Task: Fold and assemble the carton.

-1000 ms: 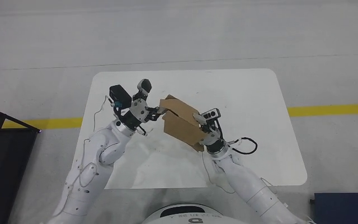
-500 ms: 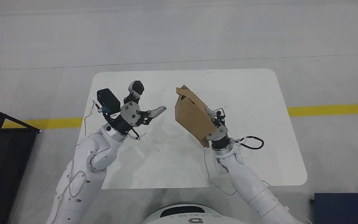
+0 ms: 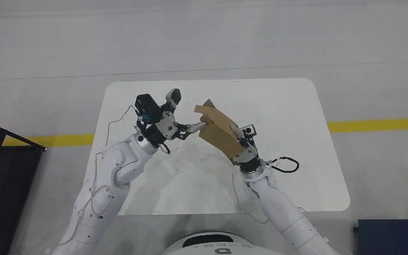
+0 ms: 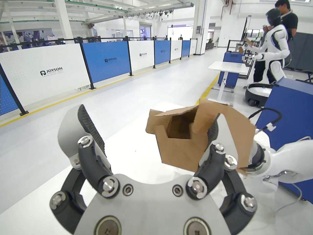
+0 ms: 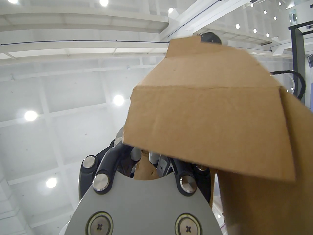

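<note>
The half-opened carton [image 3: 220,129] is held clear of the table [image 3: 287,108], just past the table's centre. It is pinched at a lower edge by the right gripper [image 3: 243,144], at the carton's five o'clock. The left gripper [image 3: 185,112], its fingers [image 4: 89,125] spread wide, is seen at the carton's nine o'clock. One finger is right by a loose flap [image 4: 234,133], though contact cannot be confirmed. The open mouth is turned toward the left gripper. Folding that flap is judged the step in hand. It is best pushed squarely along its crease while the right-hand pinch is kept firm, so the thin cardboard is neither twisted nor pulled loose.
</note>
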